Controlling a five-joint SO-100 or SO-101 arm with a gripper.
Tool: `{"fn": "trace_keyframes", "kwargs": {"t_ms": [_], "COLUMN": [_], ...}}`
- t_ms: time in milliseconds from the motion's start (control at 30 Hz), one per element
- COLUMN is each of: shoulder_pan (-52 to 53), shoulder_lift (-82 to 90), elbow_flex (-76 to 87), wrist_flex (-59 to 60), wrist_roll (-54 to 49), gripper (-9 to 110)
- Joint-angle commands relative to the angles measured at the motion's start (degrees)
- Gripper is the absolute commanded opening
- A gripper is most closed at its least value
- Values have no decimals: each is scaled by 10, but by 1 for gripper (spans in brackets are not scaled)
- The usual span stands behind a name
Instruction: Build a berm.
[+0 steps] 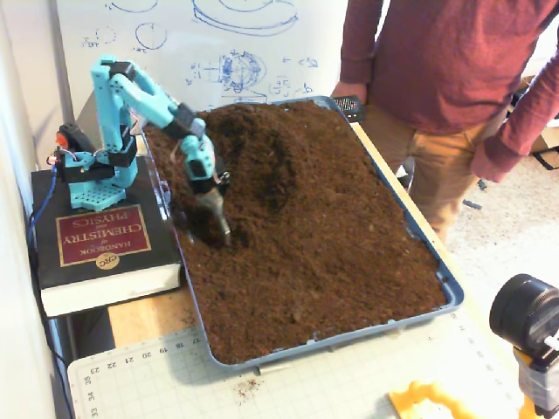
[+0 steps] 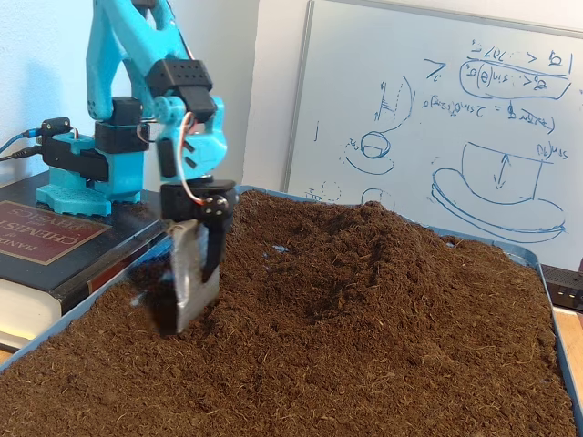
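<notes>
Soil fills a shallow blue tray [image 1: 450, 292] that sits on the worktop [image 1: 144, 319], and the fill reaches close to the rim on all sides. The berm [image 1: 262, 144] stands in the far half of the tray in a fixed view, a raised mound of dark brown crumbly soil with a shadowed hollow running down its middle. In another fixed view the berm [image 2: 383, 246] rises as a ridge in front of the whiteboard [image 2: 437, 109], higher than the level soil nearer that camera.

The turquoise arm [image 1: 131, 87] is bolted to a base that rests on a thick chemistry handbook [image 1: 96, 249], just beside the tray's left edge in a fixed view. The arm reaches over the rim and points downward. The pincer [image 1: 220, 223] carries a flat grey blade-like tip whose lower end is just above the soil, left of the berm and apart from its crest. The side-on fixed view shows the pincer [image 2: 193, 300] upright, with the blade blurred; whether the fingers are apart or together cannot be told from either view.

A person in a maroon shirt [image 1: 428, 61] stands at the far right corner of the tray. A green cutting mat [image 1: 288, 384] lies under the tray's near edge, with a few soil crumbs on it.
</notes>
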Motion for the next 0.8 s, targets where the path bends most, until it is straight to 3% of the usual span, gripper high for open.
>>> {"fn": "trace_keyframes", "kwargs": {"t_ms": [0, 767], "shoulder_pan": [-29, -39], "shoulder_lift": [-13, -155], "elbow_flex": [-80, -280], "wrist_flex": [-7, -6], "wrist_roll": [28, 34], "gripper": [1, 1]}}
